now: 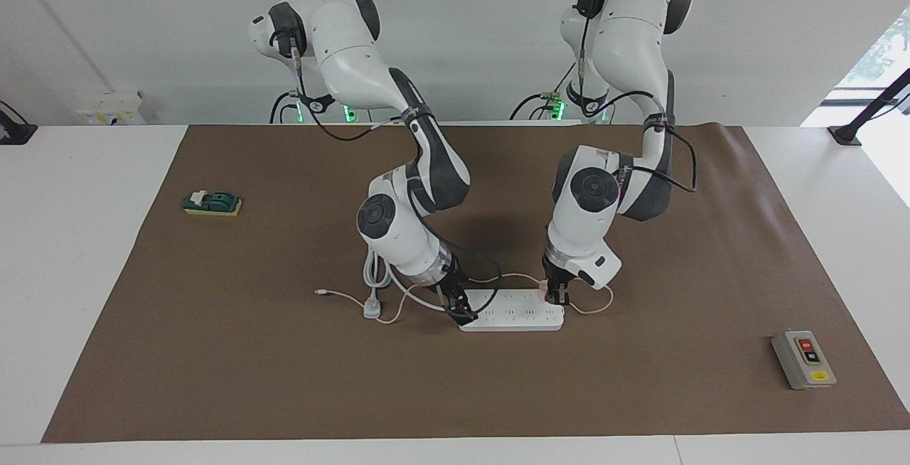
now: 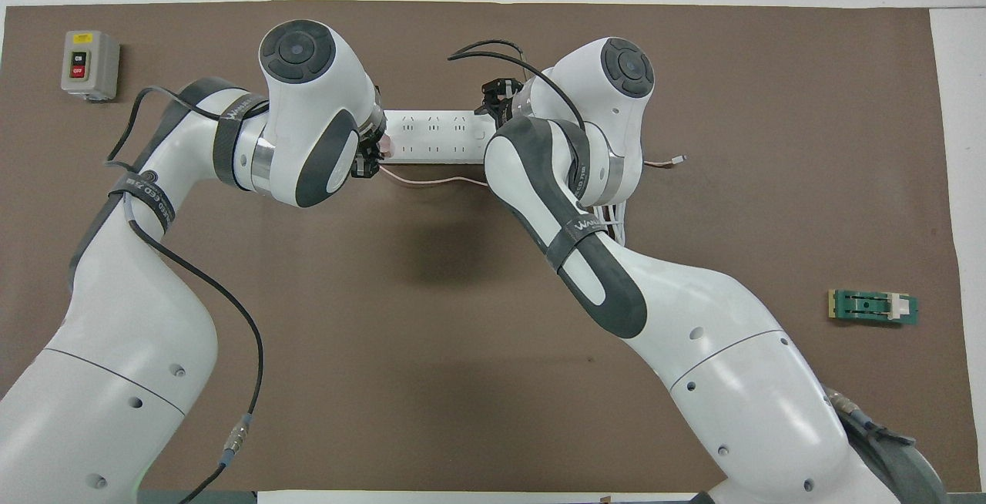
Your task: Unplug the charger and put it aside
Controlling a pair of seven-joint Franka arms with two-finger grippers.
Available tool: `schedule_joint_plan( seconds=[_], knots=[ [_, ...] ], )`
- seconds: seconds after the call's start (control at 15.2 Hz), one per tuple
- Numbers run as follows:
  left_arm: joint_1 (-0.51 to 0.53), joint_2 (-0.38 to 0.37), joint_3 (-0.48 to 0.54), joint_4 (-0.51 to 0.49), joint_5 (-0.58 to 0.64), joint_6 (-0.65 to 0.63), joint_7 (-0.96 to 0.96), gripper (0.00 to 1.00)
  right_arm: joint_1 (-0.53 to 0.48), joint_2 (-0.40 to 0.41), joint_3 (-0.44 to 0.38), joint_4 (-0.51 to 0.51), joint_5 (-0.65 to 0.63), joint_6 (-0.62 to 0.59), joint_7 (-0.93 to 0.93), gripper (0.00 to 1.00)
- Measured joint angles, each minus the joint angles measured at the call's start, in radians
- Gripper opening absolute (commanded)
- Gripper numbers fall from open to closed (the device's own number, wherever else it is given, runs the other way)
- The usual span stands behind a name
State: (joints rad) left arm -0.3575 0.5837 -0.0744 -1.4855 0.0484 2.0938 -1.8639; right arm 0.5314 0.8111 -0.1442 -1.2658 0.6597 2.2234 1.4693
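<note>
Dark "WANEED" bands mark both arms; left pincer [image 1: 557, 297] clamps the charger [image 1: 544, 287], right pincer [image 1: 462, 312] apart.

White table [image 1: 85, 273], brown mat [image 1: 284, 380] over most of it, white power strip [image 1: 515, 317] on the mat under both pincers, right gripper [image 1: 462, 314] at one end, left gripper [image 1: 557, 297] at the other, pink cable [image 1: 398, 306] and thick white cord [image 1: 375, 273] beside the right pincer, grey switch box [image 1: 803, 359] well off toward the left arm's end, green block [image 1: 212, 202] well off toward the right arm's end.

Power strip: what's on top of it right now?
The pink charger stands in the power strip, gripped by the left gripper. The right gripper is open at the other end. Sockets beneath them are hidden.
</note>
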Motion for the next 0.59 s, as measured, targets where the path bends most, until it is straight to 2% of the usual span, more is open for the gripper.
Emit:
schedule_joint_plan(
  seconds=[0.26,0.59],
  knots=[
    [0.0,0.0,0.0,0.0,0.0,0.0,0.021,0.0,-0.001,0.048,0.0,0.055,0.044,0.015,0.001,1.0],
    [0.0,0.0,0.0,0.0,0.0,0.0,0.028,0.0,-0.005,0.054,-0.001,0.057,0.077,0.014,0.002,1.0]
  ],
)
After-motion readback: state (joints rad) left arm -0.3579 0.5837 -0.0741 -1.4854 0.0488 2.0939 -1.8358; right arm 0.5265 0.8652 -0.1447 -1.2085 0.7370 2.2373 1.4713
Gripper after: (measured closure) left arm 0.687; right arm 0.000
